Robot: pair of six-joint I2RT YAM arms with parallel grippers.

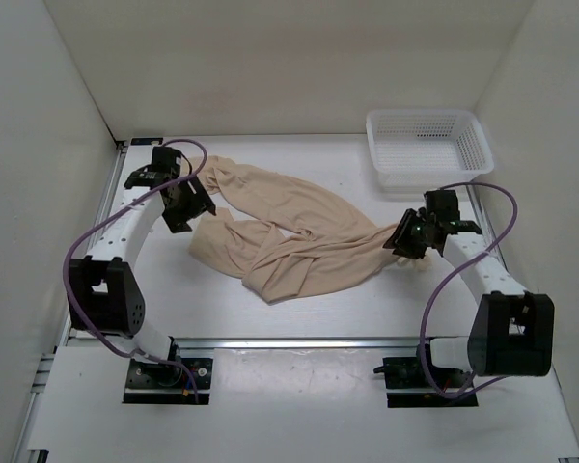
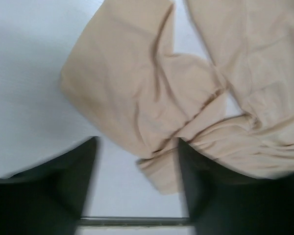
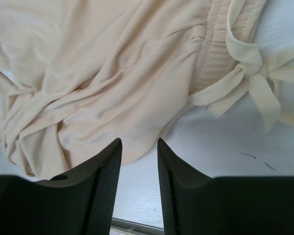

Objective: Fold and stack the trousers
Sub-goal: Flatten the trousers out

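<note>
The light beige trousers (image 1: 294, 231) lie crumpled across the middle of the table, legs running from the far left down to the right. My left gripper (image 1: 195, 210) hovers over their left end. In the left wrist view it (image 2: 137, 142) stands open, and a loose fabric end (image 2: 161, 171) lies between the fingers, close to the right one (image 2: 210, 191). My right gripper (image 1: 403, 241) sits at the right end of the trousers. In the right wrist view it (image 3: 138, 140) is open by a narrow gap with bare table in it. The waistband with its tied drawstring (image 3: 250, 76) lies just beyond.
A white mesh basket (image 1: 429, 176) stands at the far right corner of the table. White walls close in the left, right and back sides. A metal rail (image 1: 299, 340) runs along the table's near edge, between the arm bases.
</note>
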